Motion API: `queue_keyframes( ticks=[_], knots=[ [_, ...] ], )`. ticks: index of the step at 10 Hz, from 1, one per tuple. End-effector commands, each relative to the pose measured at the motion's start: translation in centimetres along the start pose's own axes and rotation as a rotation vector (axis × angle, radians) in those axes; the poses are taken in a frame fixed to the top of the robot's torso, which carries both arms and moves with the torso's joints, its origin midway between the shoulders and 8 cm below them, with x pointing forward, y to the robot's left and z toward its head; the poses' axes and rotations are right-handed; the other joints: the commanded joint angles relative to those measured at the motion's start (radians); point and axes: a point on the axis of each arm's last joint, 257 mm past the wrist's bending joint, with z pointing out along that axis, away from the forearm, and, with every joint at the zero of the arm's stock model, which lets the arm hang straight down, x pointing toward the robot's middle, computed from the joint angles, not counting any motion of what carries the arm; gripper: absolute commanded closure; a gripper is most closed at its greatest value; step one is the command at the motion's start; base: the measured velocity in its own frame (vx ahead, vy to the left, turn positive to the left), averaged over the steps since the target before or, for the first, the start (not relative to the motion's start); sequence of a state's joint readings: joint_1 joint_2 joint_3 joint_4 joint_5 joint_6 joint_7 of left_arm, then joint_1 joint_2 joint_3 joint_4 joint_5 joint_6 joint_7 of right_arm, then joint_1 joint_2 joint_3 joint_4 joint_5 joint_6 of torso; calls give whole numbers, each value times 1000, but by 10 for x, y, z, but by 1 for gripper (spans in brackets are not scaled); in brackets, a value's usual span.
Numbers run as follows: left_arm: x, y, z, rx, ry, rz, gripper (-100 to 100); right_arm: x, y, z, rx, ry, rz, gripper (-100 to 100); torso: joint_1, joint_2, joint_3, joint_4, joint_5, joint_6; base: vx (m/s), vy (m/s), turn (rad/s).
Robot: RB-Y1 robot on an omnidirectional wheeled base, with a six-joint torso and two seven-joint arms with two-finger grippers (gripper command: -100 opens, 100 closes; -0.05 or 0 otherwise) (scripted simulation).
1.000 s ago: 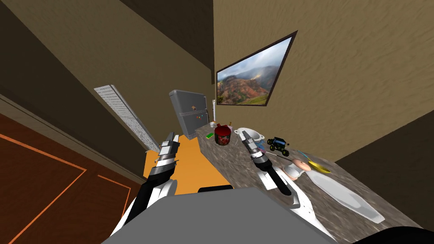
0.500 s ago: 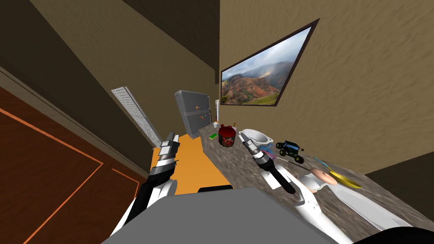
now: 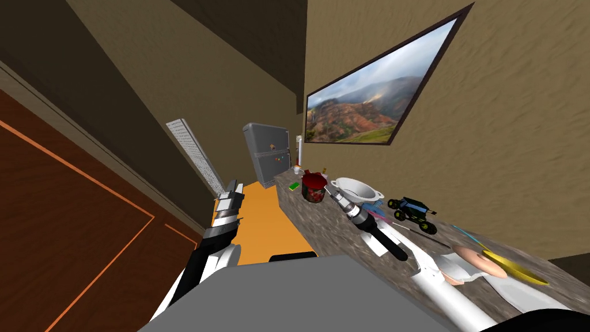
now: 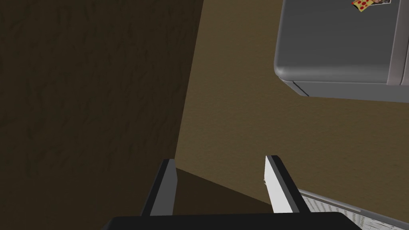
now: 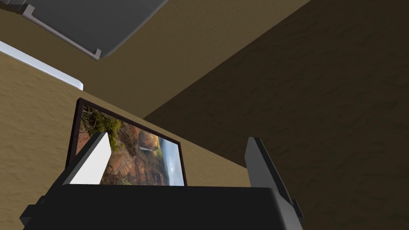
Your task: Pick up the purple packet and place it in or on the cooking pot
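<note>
A small bluish-purple packet (image 3: 378, 212) lies on the speckled counter (image 3: 322, 230), partly hidden behind my right wrist. Just beyond it stands a white two-handled pot (image 3: 357, 189), with a red patterned pot (image 3: 314, 188) to its left. My right gripper (image 3: 333, 191) hovers above the counter between the two pots, and its fingers stand wide open and hold nothing (image 5: 177, 137). My left gripper (image 3: 232, 187) is raised over the orange floor, left of the counter. It is also open, with nothing between its fingers (image 4: 220, 159).
A grey fridge (image 3: 267, 153) stands at the counter's far end, with a green item (image 3: 294, 186) near it. A toy car (image 3: 410, 210), a peach-coloured object (image 3: 478, 262), a yellow utensil (image 3: 515, 270) and a white platter lie further right. A white grille (image 3: 195, 155) leans on the left wall.
The whole head view has swung, so I have moved. The counter and its things now sit further right and closer. My left arm keeps its pose, my right forearm has swung out to the right, and both grippers stay open.
</note>
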State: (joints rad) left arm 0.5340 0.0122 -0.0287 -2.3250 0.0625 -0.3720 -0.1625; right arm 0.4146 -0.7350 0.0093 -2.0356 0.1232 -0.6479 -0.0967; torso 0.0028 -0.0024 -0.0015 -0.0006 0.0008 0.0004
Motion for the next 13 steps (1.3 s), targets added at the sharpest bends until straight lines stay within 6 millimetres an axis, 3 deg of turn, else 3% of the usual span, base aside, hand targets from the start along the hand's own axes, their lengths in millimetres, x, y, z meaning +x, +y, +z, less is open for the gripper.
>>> queue_keyframes(
  ticks=[1, 7, 13],
  knots=[
    [0, 0, 0, 0, 0, 0, 0, 6, -5, -6, 2, 57, -31, -100, 0, 0, 0, 0, 0, 0, 47, 50, 138],
    [0, 0, 0, 0, 0, 0, 0, 19, -20, -22, 19, 228, -113, -100, 0, 1, 0, 0, 0, 0, 34, 37, 69],
    [0, 0, 0, 0, 0, 0, 0, 33, -49, -57, 75, 441, -193, -100, 0, 2, 1, 0, 0, 0, 23, 27, 77]
  ],
)
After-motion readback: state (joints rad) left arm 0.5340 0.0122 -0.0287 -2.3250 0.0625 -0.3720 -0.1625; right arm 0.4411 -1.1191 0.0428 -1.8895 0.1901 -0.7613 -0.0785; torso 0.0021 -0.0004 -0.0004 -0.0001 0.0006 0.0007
